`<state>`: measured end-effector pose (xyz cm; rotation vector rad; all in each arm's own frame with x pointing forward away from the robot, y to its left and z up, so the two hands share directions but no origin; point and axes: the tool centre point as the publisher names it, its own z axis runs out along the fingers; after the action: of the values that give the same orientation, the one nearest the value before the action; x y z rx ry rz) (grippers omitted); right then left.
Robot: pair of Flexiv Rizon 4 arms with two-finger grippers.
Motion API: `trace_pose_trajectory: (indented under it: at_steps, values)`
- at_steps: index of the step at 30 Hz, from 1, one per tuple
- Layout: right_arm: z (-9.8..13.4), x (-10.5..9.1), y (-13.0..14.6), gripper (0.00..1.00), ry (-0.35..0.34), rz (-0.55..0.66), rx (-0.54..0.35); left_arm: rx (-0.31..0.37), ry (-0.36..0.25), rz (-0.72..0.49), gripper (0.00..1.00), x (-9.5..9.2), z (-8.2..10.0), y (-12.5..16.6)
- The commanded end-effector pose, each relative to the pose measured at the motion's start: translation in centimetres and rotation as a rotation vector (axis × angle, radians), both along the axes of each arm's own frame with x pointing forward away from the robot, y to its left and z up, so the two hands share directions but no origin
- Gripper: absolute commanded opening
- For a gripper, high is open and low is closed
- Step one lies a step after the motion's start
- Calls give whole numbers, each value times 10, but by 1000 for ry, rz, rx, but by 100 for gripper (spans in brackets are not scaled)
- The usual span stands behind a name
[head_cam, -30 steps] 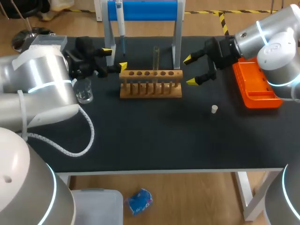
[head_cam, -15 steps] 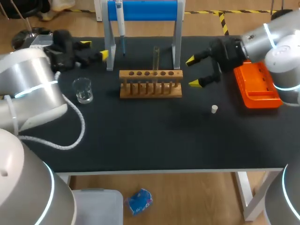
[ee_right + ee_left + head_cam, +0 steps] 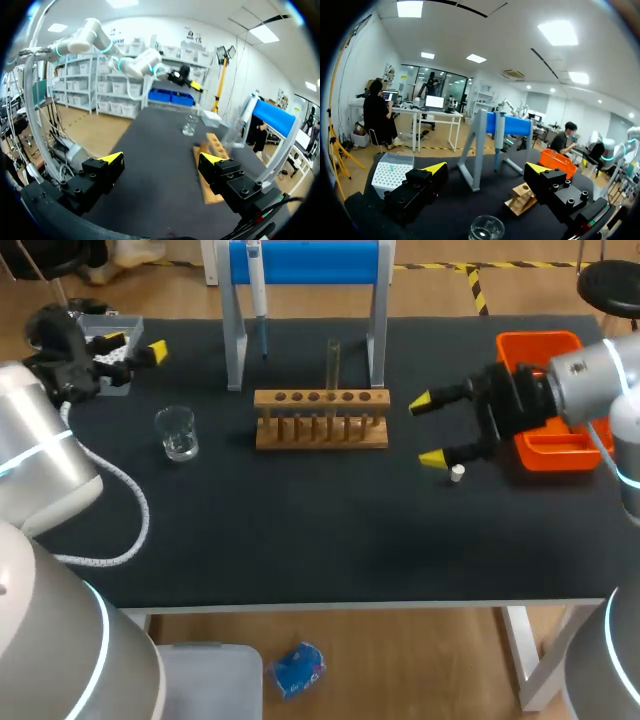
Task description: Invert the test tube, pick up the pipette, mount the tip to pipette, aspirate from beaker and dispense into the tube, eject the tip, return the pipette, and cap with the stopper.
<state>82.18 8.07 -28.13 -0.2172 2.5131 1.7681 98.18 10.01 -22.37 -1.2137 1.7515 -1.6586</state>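
my left gripper is open and holds nothing, near the tip box. my right gripper is open too, just beside the stopper. the test tube stands in the rack. the pipette hangs on the blue stand. i think it comes next: come in straight, then squeeze with 2 fingers.

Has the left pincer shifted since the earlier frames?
Yes. The left pincer has drawn back from the wooden rack, going leftward past the beaker.
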Motion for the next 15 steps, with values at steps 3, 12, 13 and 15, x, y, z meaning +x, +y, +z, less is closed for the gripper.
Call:
trace_pose_trajectory:
  at_steps: [3, 12, 13, 15]
  values:
    - [-10, -26, -12, 100, -1, 98, 188, -51, -35, 76, 100, 15, -11, 9]
    - [-10, -26, -12, 100, -1, 98, 188, -51, -35, 76, 100, 15, -11, 9]
    - [-10, -26, -12, 100, -1, 98, 188, -51, -35, 76, 100, 15, -11, 9]
    - [-10, -26, -12, 100, -1, 98, 188, -51, -35, 76, 100, 15, -11, 9]
